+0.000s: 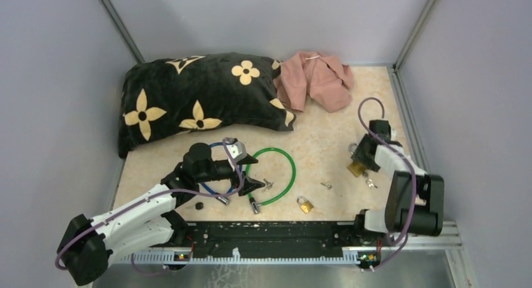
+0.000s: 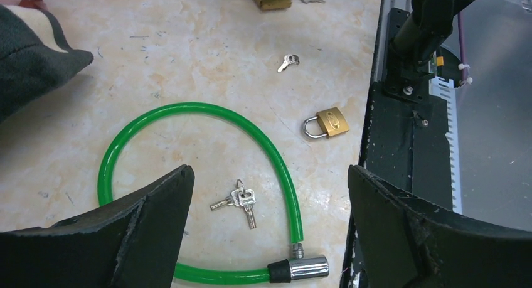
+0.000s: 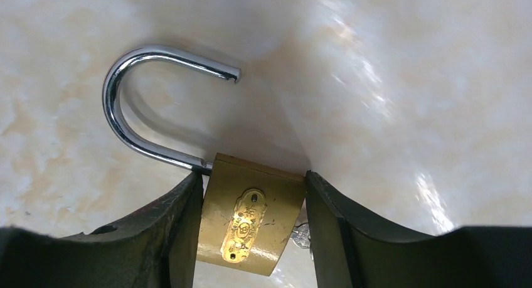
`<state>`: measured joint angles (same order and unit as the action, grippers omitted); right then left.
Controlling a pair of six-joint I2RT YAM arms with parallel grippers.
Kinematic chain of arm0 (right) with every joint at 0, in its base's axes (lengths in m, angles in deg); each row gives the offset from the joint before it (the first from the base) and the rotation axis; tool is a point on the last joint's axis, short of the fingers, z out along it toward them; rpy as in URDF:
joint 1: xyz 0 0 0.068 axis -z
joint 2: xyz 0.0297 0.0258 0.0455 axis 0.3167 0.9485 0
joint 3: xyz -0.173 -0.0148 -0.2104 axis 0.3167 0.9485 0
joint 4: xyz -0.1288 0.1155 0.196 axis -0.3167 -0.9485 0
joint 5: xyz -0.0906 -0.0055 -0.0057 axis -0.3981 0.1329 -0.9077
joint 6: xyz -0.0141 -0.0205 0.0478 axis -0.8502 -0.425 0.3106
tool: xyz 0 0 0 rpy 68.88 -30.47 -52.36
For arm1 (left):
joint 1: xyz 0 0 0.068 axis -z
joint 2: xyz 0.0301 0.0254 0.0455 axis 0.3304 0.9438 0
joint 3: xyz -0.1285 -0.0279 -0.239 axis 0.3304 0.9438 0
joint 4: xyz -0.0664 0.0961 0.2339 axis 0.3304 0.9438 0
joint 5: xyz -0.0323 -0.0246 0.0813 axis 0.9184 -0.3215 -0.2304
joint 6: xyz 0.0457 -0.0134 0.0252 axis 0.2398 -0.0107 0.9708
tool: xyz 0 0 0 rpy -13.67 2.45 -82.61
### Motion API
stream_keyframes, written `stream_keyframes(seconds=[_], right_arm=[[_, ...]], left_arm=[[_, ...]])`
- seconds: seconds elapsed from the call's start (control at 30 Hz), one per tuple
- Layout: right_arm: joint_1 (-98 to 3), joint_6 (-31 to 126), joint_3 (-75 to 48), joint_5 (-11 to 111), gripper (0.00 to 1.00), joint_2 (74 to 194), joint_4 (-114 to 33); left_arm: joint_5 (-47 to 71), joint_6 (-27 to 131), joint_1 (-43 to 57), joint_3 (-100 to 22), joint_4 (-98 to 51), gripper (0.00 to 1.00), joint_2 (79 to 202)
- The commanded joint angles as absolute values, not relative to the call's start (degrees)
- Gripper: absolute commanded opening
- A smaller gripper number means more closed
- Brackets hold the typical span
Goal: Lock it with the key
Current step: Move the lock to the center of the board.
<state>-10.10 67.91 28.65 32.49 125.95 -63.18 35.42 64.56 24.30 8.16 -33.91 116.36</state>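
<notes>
Brass padlock point(image 3: 251, 219) pinched by right gripper point(image 3: 252, 178) at lower centre, shackle point(image 3: 110, 100) open, locking not yet done; left gripper point(image 2: 270, 172) spread empty above keys point(image 2: 238, 200).

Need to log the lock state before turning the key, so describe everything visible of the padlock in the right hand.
The padlock is a brass-looking block with an oval stamped plate and a shiny silver shackle. The shackle is open: one leg sits in the body, the free end clear of it. The right hand grips the body, a finger on each side. A silver bit, perhaps a key, peeks out at its lower corner. Pale marbled table lies beneath.
</notes>
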Motion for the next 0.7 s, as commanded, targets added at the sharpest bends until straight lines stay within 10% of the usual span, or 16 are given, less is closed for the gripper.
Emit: stream_keyframes(seconds=[0.0, 0.13, 0.33, 0.67], right_arm=[[-14.6, 56.7, 19.9, 44.4, 0.23, 137.9, -64.6], [-21.7, 51.5, 13.2, 40.9, 0.41, 144.2, -69.2], [-23.9, 54.7, 13.1, 37.2, 0.93, 142.2, -70.0], [-27.4, 63.3, 13.3, 22.0, 0.89, 129.2, -77.3]], left_arm=[[38.6, 65.7, 24.0, 8.2, -39.7, 0.95, 116.7], [37.7, 65.8, 24.0, 8.2, -38.6, 0.95, 116.5], [37.3, 65.6, 23.6, 8.3, -39.0, 0.95, 116.4], [38.0, 65.5, 23.4, 9.0, -39.0, 0.95, 115.8]])
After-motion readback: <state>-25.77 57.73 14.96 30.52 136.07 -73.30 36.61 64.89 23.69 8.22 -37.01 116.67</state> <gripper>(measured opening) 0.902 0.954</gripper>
